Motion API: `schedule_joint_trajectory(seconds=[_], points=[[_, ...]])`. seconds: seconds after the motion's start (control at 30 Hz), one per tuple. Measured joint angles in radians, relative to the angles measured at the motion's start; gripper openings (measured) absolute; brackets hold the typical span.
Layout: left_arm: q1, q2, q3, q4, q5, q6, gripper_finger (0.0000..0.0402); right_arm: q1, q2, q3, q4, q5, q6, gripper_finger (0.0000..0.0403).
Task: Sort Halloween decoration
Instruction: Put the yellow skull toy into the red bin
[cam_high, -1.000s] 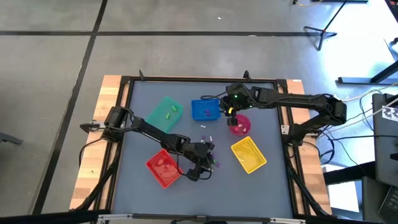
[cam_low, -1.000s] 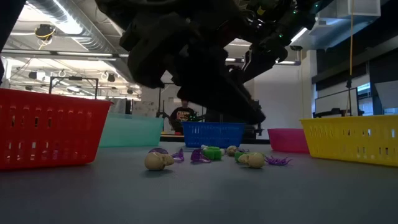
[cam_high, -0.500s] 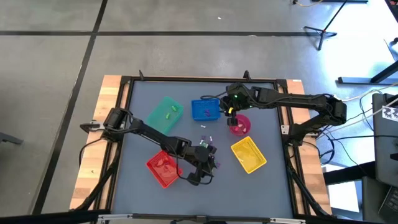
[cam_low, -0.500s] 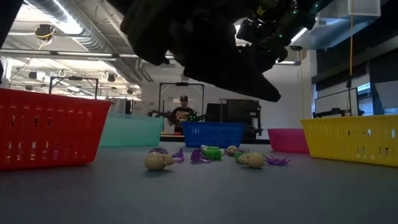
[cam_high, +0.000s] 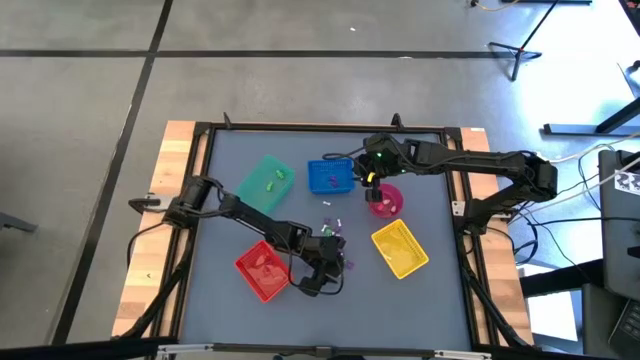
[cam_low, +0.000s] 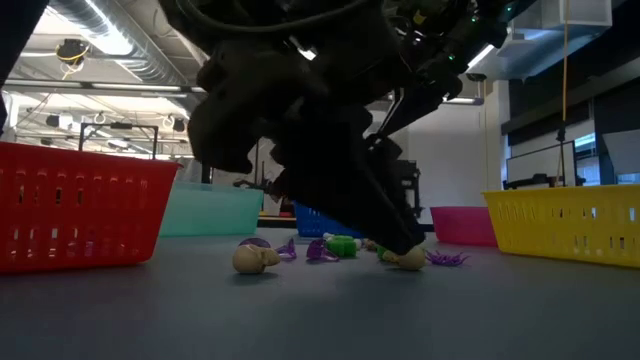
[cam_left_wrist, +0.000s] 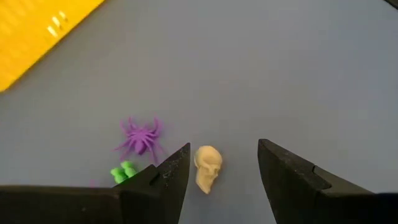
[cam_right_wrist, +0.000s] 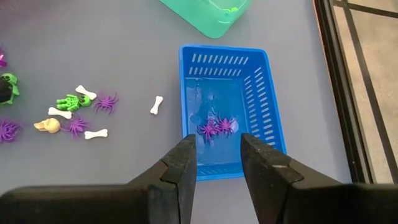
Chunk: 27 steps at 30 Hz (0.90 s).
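Observation:
Small Halloween trinkets lie on the grey table between the trays: a cream skull (cam_left_wrist: 207, 168), a purple spider (cam_left_wrist: 142, 137) and a green piece (cam_left_wrist: 124, 171). More bones, spiders and a second skull (cam_right_wrist: 47, 126) lie nearby. My left gripper (cam_left_wrist: 224, 149) is open and low over the table, slanting down, its fingers on either side of the cream skull (cam_low: 408, 258), which lies on the table. My right gripper (cam_right_wrist: 217, 140) hangs open and empty above the near edge of the blue basket (cam_right_wrist: 231, 112), which holds purple spiders (cam_right_wrist: 214, 128).
A red basket (cam_high: 263, 270) stands just left of my left gripper (cam_high: 338, 262) and a yellow basket (cam_high: 400, 248) to its right. A green tray (cam_high: 266, 182), the blue basket (cam_high: 331, 177) and a pink bowl (cam_high: 385, 200) stand farther back. Another skull (cam_low: 255, 259) lies near the front.
My left gripper rose a little, then came down to the table, so its open fingers now stand around the cream skull. The trinkets have not moved.

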<state>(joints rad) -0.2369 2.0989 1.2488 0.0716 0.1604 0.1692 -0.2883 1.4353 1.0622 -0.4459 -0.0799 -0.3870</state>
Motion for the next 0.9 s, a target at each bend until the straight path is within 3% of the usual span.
schedule_joint_trajectory(seconds=[0.9], points=[[0.049, 0.038, 0.0, 0.006, 0.1, -0.002, 0.0172, 0.0, 0.0, 0.0, -0.001, -0.003, -0.002, 0.0124]])
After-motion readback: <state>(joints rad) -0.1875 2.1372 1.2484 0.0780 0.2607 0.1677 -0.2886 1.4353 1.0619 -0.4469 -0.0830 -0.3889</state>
